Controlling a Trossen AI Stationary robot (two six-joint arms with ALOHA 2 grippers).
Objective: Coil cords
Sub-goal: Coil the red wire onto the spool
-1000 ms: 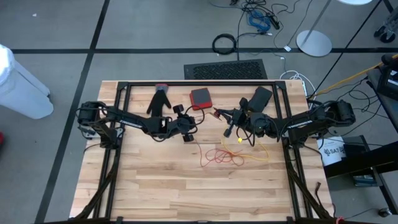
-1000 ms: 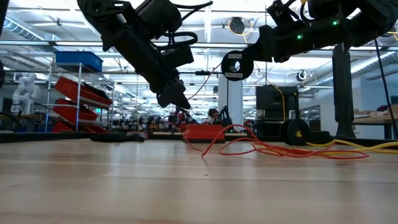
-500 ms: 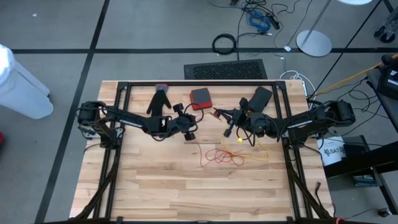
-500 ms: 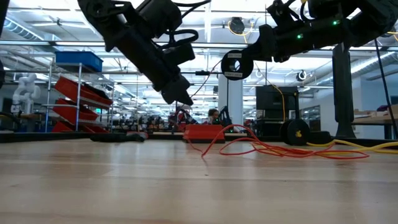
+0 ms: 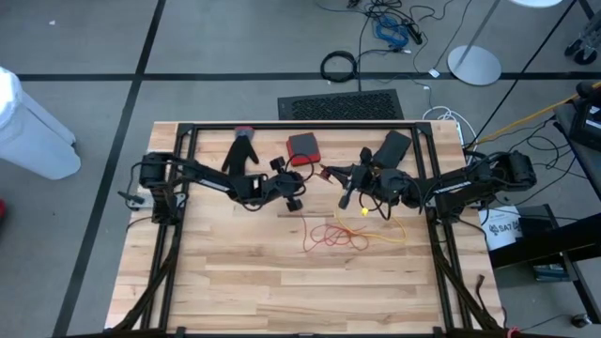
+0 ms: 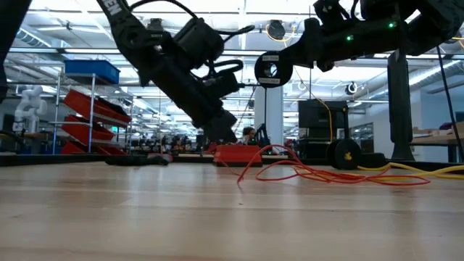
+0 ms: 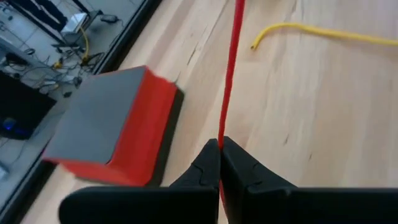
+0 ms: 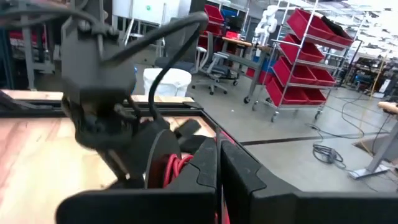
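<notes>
A thin red cord lies in loose loops on the table's middle, with a yellow cord beside it on the right. My left gripper is shut on the red cord just on the near side of a red-sided box. My right gripper is shut higher up, to the right of that box, with red cord at its fingers. In the low view the left gripper is close above the table and the right gripper well above it. My left gripper pinches the red cord between its two fingertips, a single strand. The fingers lie along the cord, which runs straight and taut away from them above the table. My right gripper is shut with red cord showing just beyond its fingers. The fingers themselves hide the place of contact. A strand runs from it toward the left gripper, clear of the table.
A black glove lies at the far edge left of the red box. A black box sits at the far right. A black frame borders the table. The near half of the table holds nothing in these views.
My left gripper has gone toward the table's right edge and down, closer to the red box and the tabletop, and has now shut on the red cord. The cord's loops on the table have stayed where they were.
</notes>
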